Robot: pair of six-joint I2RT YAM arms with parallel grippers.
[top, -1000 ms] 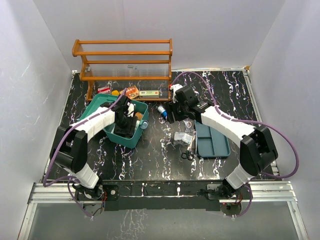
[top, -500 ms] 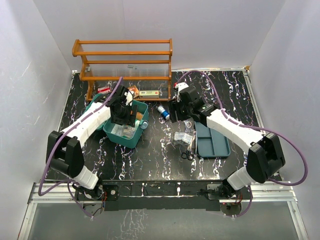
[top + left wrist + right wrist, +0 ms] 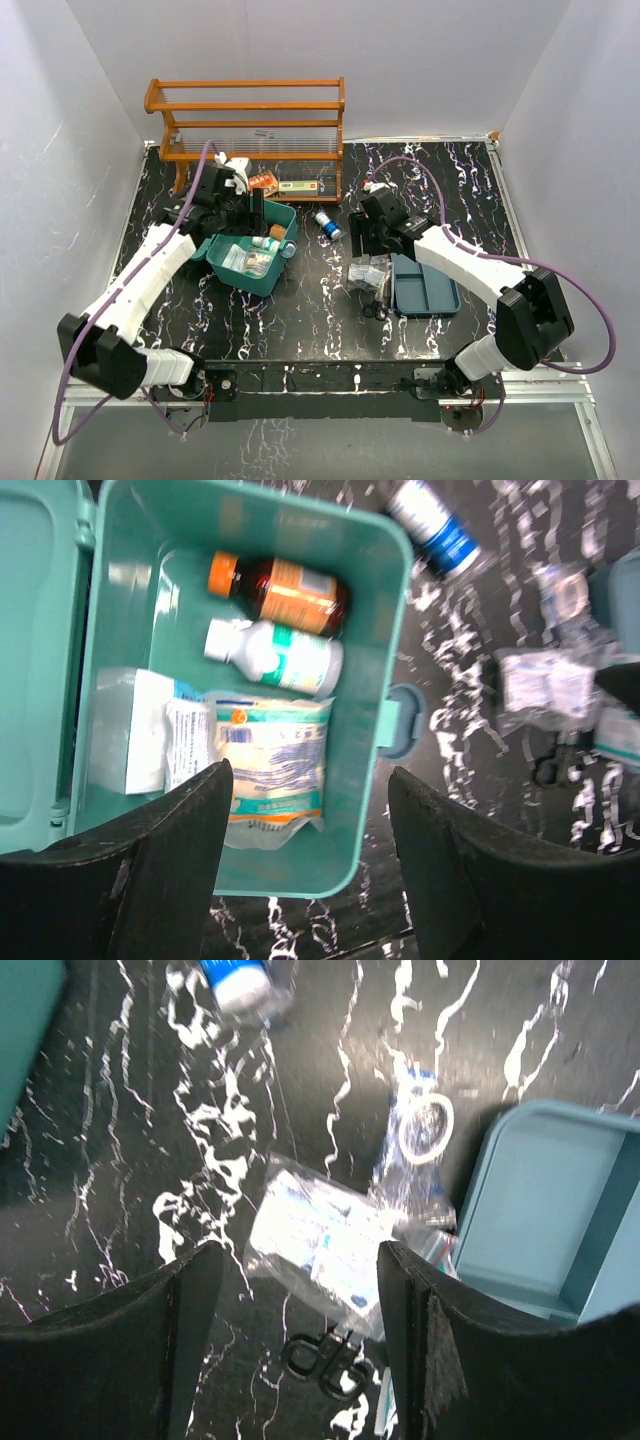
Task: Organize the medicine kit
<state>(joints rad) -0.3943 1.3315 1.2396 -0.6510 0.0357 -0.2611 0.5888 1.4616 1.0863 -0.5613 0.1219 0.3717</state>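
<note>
Evidently the left gripper, jaws parted and empty, is withdrawing from the medicine kit — deposit apparently done; the right gripper, likewise spread, is lowering over a clear packet.

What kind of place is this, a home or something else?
Most likely a robotics test cell, not a home: plain white walls box in a black marbled table, two robot arms are bolted to its near edge, and the medicine kit and wooden rack look staged.

Robot lab cell; white enclosure walls
</note>
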